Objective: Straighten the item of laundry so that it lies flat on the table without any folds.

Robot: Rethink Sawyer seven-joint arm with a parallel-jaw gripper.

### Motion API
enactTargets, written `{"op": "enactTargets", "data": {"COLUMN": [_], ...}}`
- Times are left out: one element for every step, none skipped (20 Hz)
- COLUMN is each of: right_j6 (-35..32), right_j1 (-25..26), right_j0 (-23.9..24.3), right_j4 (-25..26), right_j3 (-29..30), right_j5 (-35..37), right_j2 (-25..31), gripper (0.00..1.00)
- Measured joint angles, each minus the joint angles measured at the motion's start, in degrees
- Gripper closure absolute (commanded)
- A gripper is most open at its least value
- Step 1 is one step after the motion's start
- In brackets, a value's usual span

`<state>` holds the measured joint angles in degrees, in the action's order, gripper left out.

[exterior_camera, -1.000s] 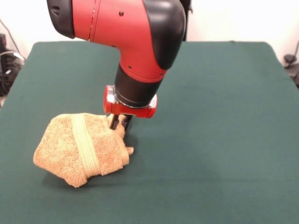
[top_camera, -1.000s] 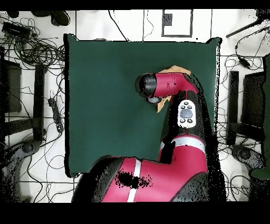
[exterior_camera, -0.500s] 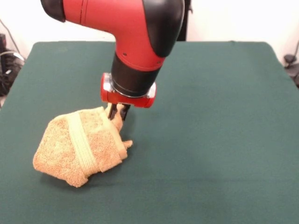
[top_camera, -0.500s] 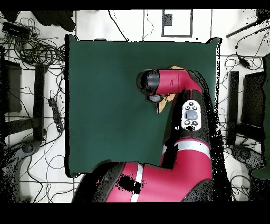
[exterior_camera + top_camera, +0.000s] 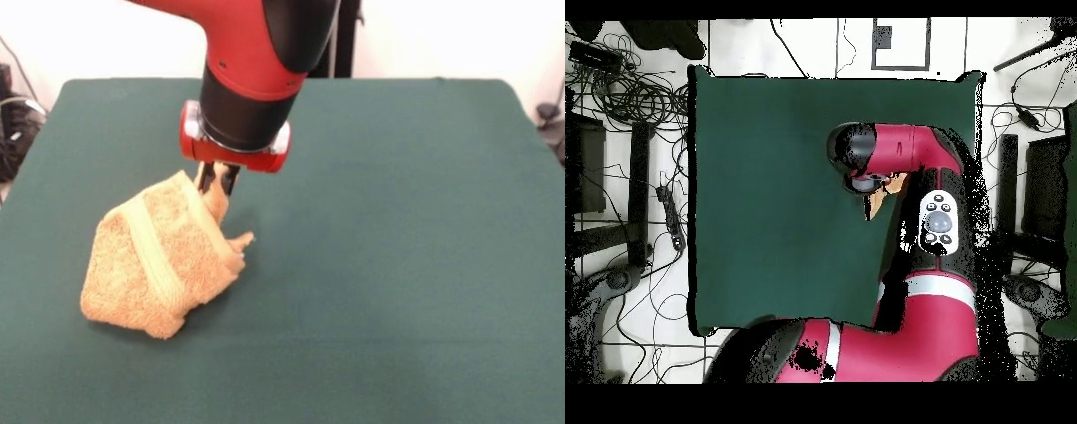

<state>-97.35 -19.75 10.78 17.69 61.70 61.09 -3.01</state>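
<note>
Overhead view: arm (image 5: 905, 160) hides most of towel (image 5: 877, 199).

We see an orange-tan towel (image 5: 159, 265) crossed by a paler yellowish woven band (image 5: 152, 258), on a plain dark green table (image 5: 397, 247). The arm (image 5: 256, 53) above is red and black, with dark gripper (image 5: 217, 179) tips.
</note>
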Motion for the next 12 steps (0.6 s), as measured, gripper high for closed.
{"op": "enactTargets", "data": {"right_j6": [0.0, 0.0, 0.0, 0.0, 0.0, 0.0, 0.0, 0.0, 0.0, 0.0, 0.0, 0.0], "right_j1": [-0.1, -0.4, -0.9, -1.1, -1.4, -1.7, -2.0, -2.2, -2.6, -2.9, -3.6, -3.9], "right_j0": [0.1, 0.2, 0.5, 0.6, 0.7, 0.8, 0.9, 0.9, 1.0, 1.1, 1.4, 1.5], "right_j4": [-0.1, -0.1, -0.3, -0.3, -0.4, -0.4, -0.4, -0.4, -0.4, -0.5, -0.6, -0.7], "right_j3": [0.0, 0.0, 0.0, 0.0, 0.0, 0.1, 0.1, 0.1, 0.2, 0.3, 0.5, 0.6], "right_j5": [0.7, 1.9, 3.7, 4.4, 4.8, 5.3, 5.4, 5.4, 5.4, 5.4, 5.4, 5.4], "right_j2": [0.1, 0.2, 0.4, 0.4, 0.5, 0.5, 0.6, 0.6, 0.7, 0.7, 0.8, 0.9], "gripper": [1.00, 1.00, 1.00, 1.00, 1.00, 1.00, 1.00, 1.00, 1.00, 1.00, 1.00, 1.00]}}
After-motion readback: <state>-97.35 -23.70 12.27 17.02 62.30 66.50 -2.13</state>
